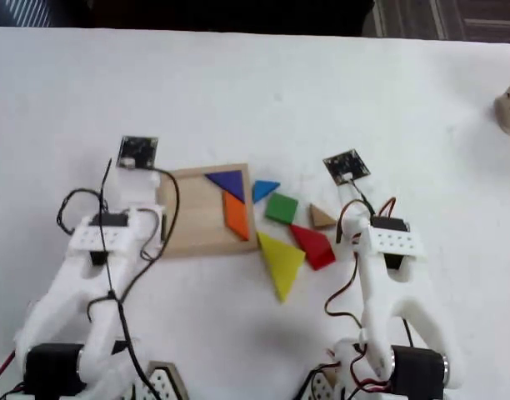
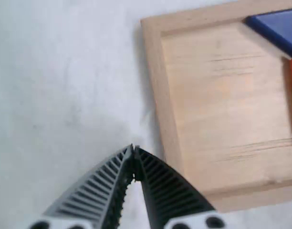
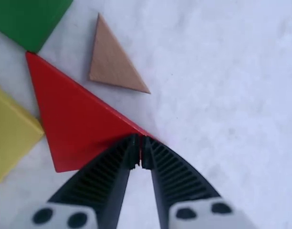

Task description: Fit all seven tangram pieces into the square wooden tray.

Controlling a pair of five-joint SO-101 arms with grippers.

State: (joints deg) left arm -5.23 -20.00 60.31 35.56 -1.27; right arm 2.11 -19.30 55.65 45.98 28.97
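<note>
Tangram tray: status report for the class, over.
Left gripper shut, beside tray. Right gripper shut, at red piece. Blue piece, orange piece in tray; five loose outside.

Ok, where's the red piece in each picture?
High view: the red piece lies right of the yellow piece, nearer the arms than the tan triangle.
Right wrist view: the red piece sits at the tips of the right gripper, beside the yellow piece and the tan triangle.
Left wrist view: that camera faces the wooden tray instead.
Shared landmark: the tan triangle beside it.
</note>
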